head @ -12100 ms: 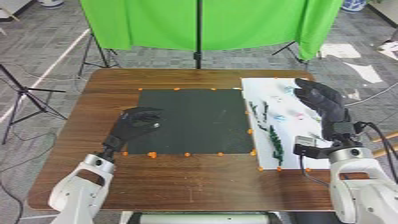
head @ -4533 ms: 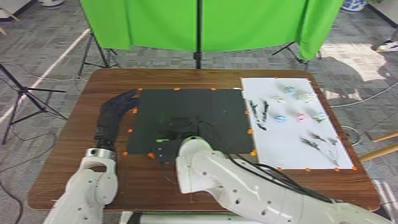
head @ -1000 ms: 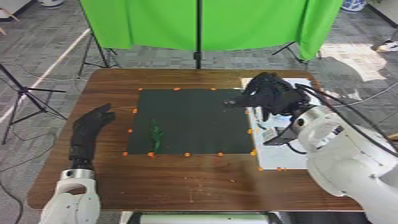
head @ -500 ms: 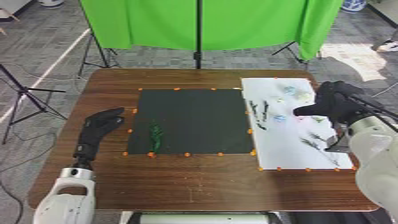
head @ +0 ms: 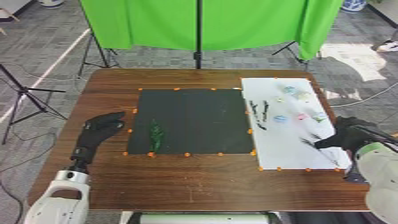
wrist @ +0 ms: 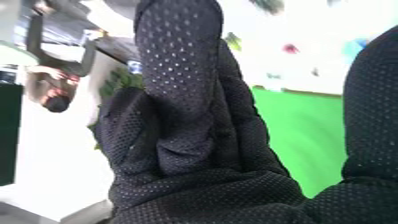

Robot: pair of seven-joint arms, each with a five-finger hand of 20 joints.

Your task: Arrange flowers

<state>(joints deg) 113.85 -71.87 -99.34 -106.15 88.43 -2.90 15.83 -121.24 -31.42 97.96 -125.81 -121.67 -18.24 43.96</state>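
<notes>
"Change?"
"Right hand (head: pixel 354 131) nearer robot, over white sheet's (head: pixel 277 137) right edge, fingers partly curled, released. Left hand (head: pixel 104 124) relaxed, released."
"Sprig?"
"Green sprig (head: pixel 156 136), black mat (head: pixel 200 117), near left edge."

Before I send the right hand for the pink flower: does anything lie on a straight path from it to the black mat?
Yes: a light-blue flower just left of the pink flower, then dark sprigs near the black mat.
</notes>
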